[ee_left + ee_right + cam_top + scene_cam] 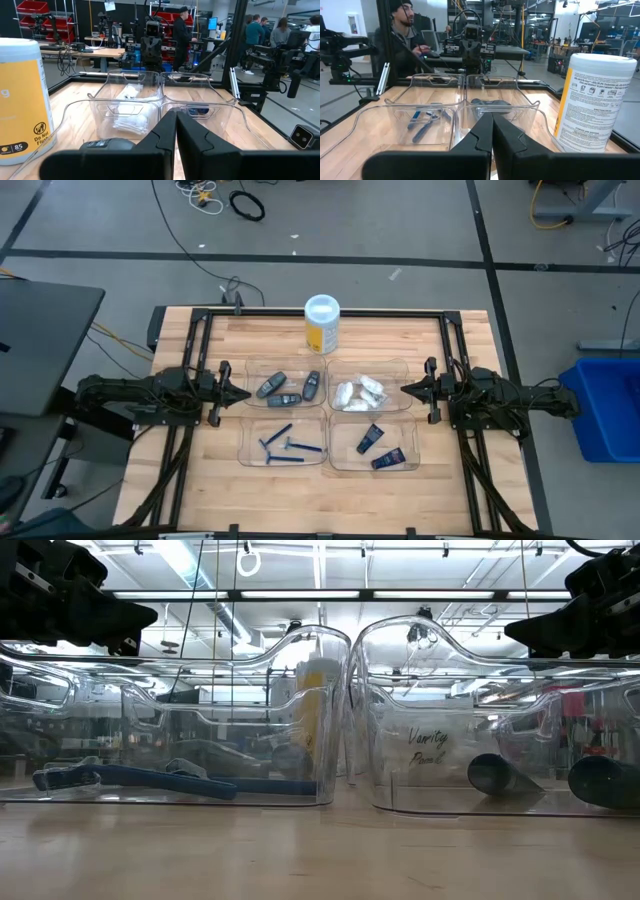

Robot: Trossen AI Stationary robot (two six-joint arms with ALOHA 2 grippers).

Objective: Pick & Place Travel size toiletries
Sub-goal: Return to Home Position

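Grey sticks [270,386], blue razors [300,447], white packets [372,388] and dark tubes [370,439] sit in clear bins [243,450] between left gripper [243,393] and right gripper [405,389], both closed, empty.

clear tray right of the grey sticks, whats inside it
A heap of white crinkly packets lies in that tray. They overlap, so their count and anything beneath them cannot be seen.

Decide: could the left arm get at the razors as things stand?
Probably yes. The razors lie in an open-topped bin on the left gripper's side, with nothing over them. Its shut fingers would need to open first.
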